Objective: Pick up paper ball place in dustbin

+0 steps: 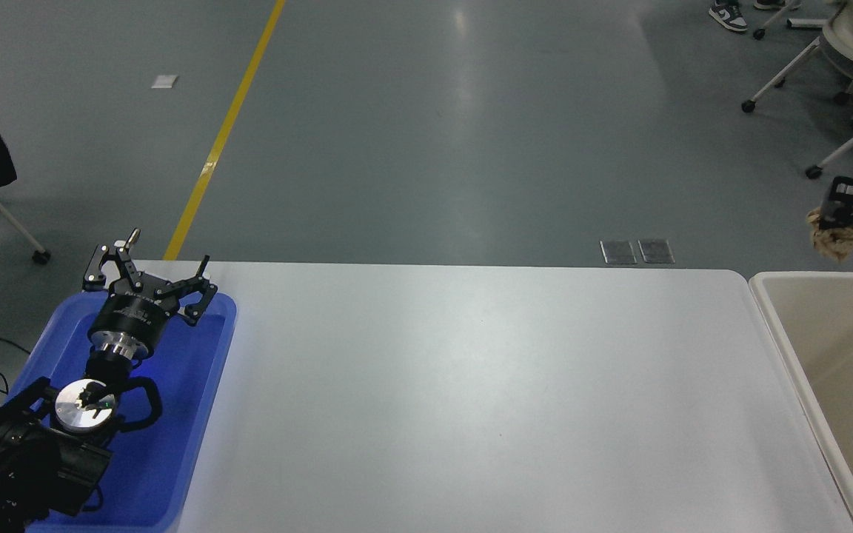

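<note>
Carrying step: right tool point(841, 215) clamped on the paper ball point(831, 240), held in the air beyond the dustbin point(774, 326) far rim, off the desk point(471, 385). Next, judged: bring it over the bin's opening, then release. Left tool point(146, 277) parked, fingers spread, over the blue tray point(197, 414).

No legible text, labels or signs.

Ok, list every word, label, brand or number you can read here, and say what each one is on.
None can be read.
The left end effector, parked open over the blue tray, has a pale mark on its body, too small to read.
The paper ball, dustbin and table show no print.
</note>
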Action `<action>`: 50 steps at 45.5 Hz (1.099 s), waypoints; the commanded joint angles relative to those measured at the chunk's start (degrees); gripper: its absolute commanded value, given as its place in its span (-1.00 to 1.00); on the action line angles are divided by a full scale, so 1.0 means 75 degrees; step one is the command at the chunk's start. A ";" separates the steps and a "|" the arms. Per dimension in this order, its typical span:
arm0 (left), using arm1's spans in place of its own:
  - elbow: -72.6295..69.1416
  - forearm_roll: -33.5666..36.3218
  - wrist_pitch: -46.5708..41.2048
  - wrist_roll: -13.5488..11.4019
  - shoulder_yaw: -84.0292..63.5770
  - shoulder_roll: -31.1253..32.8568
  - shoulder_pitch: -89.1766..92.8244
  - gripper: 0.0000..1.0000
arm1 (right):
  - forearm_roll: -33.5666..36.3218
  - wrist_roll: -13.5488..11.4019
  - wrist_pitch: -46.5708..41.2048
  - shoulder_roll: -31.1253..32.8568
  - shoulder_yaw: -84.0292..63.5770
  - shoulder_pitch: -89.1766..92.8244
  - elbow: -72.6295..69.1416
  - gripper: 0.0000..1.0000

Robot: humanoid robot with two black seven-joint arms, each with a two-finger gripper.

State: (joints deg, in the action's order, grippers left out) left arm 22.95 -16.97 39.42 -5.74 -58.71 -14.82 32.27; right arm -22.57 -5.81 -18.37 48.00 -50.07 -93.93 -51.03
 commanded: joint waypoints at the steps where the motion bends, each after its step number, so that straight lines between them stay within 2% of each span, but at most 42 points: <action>1: -0.0001 0.0001 -0.0006 0.0004 0.0000 0.0008 -0.0002 1.00 | -0.0003 0.0001 0.0983 0.0186 0.2443 0.2842 0.1822 -1.00; 9: -0.0001 0.0001 0.0006 0.0004 0.0000 -0.0004 -0.0002 1.00 | -0.0003 0.0013 0.1557 -0.0036 0.3710 0.4401 0.2795 -1.00; 22: -0.0001 0.0001 0.0006 0.0004 0.0000 -0.0004 -0.0002 1.00 | -0.0003 0.0025 0.2542 -0.0751 0.4226 0.5761 0.4002 -1.00; 40: -0.0001 0.0001 -0.0006 -0.0008 0.0000 0.0008 -0.0002 1.00 | 0.0396 0.0083 0.3996 -0.2544 0.5504 0.7320 0.5854 -1.00; 50: -0.0001 0.0001 -0.0006 0.0004 0.0000 -0.0004 0.0010 1.00 | 0.0408 0.0083 0.4195 -0.2990 0.5516 0.7438 0.5937 -1.00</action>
State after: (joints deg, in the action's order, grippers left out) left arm 22.96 -16.96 39.44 -5.75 -58.71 -14.81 32.27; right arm -20.22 -5.30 9.81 30.72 -10.34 -41.01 -9.86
